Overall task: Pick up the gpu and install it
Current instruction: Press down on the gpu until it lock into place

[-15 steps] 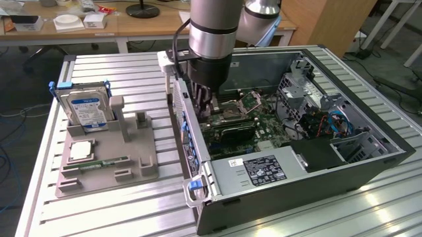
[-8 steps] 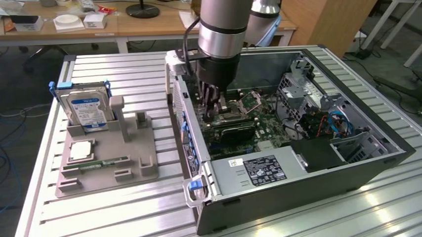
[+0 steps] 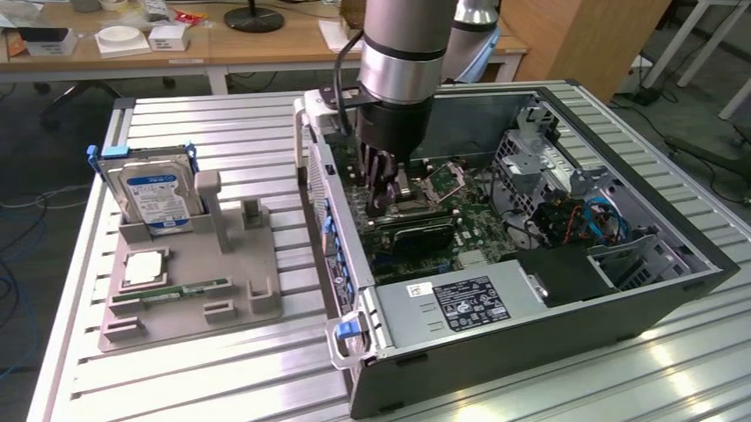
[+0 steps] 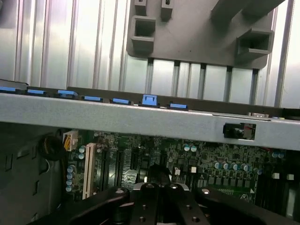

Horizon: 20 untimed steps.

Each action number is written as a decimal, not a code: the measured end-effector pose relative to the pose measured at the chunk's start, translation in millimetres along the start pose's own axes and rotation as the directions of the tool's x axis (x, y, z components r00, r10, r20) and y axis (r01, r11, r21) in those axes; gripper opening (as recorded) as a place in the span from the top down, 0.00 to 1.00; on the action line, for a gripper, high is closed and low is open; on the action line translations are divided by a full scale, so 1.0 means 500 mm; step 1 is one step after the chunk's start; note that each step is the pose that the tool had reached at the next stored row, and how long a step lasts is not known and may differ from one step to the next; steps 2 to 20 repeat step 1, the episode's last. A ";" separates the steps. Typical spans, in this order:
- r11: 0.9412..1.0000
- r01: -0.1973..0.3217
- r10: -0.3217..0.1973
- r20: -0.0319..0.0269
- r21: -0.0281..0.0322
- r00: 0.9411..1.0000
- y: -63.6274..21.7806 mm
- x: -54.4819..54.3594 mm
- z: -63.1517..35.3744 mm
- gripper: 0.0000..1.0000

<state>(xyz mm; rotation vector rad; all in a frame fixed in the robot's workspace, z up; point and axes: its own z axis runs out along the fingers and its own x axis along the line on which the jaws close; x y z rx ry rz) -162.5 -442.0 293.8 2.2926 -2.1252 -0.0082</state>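
The gpu (image 3: 378, 204) sits edge-down on the motherboard, not in the tool (image 3: 388, 178).

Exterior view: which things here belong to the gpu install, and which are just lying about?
In the job:
- gripper, shut, down inside the case
- motherboard
- open computer case
- gpu, on the motherboard

Lying about:
- hard drive
- RAM stick
- processor chip
- grey holder that carries all three

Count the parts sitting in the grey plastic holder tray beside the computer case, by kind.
Silver hard drive with blue label: 1
Silver square processor chip: 1
Narrow green RAM stick: 1
Total: 3
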 end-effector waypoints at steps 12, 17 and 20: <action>1.000 0.000 0.000 0.000 0.000 1.000 0.000 0.000 0.000 0.90; 1.000 0.000 0.000 0.000 0.000 1.000 0.000 0.000 0.000 0.90; 1.000 0.000 0.000 0.000 0.000 1.000 0.000 0.000 0.000 0.90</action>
